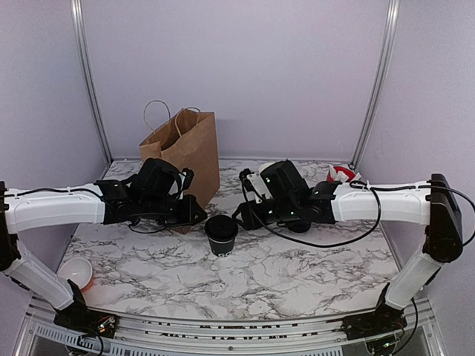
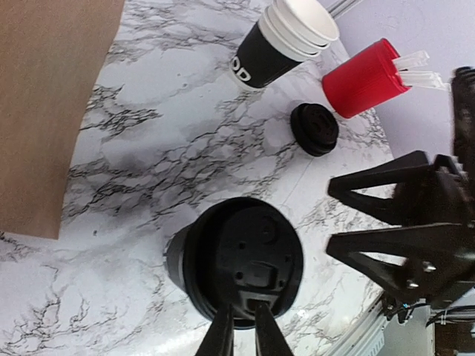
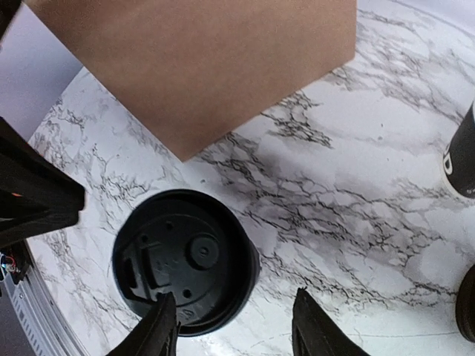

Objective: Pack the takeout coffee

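At centre frame, the takeout coffee [image 1: 221, 234] stands on the surface [image 1: 297, 274]; left jaws sit nearly together over its lid [image 2: 245, 259], right jaws apart beside it: centre those around its body before closing.

**Lidded takeout coffee under the left fingers, right fingers spread beside it**

The takeout coffee [image 2: 237, 259] stands on the marbled worktop [image 2: 148, 148], seen from above, its black lid closed over it. The left fingers [image 2: 223, 337] come up from the bottom edge, drawn almost together with only a thin gap, and their tips lie over the lid's near rim. At the right, the right fingers [image 2: 378, 254] stand wide apart, just beside the cup and not touching it. A brown paper bag [image 2: 44, 111] fills the left side. Further off are a stack of white-rimmed black cups [image 2: 286, 41], a red cup [image 2: 360, 81] holding white sachets, and a loose black lid [image 2: 314, 130] flat on the worktop just beside the red cup.
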`<control>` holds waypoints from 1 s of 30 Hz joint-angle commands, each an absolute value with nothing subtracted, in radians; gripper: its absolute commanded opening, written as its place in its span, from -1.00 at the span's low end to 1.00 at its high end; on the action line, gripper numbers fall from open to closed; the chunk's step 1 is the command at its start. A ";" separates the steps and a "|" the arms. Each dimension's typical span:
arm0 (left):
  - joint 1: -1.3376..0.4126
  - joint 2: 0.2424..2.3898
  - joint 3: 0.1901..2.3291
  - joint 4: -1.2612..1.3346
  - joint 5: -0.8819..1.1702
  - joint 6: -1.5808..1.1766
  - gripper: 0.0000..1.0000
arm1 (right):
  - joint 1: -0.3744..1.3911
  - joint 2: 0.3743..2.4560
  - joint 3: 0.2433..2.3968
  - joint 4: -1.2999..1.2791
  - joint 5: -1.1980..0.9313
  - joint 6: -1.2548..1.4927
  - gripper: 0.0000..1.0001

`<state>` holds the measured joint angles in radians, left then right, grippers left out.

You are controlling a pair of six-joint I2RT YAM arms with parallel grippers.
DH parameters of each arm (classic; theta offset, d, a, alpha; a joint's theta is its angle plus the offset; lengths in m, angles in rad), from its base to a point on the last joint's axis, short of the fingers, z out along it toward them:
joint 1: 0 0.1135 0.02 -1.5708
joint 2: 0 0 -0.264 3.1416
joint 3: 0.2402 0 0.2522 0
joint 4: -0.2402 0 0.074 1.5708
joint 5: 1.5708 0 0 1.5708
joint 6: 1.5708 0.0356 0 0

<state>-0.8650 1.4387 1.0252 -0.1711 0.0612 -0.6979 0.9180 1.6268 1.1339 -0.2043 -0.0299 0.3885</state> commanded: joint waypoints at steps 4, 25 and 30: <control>-0.839 1.406 0.983 -0.215 0.022 -0.709 -0.76 | 0.971 1.709 1.249 -0.235 0.031 0.354 0.03; -0.857 1.648 0.884 -0.036 0.120 -0.749 -0.82 | 0.976 1.806 1.270 -0.278 0.060 0.331 0.05; -0.860 1.563 0.897 -0.094 0.060 -0.729 -0.80 | 0.977 1.807 1.273 -0.278 0.057 0.333 0.05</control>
<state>-0.8455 1.5814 0.9268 0.0509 0.0822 -0.7441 0.9714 1.7859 1.2629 -0.2245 0.0517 0.3431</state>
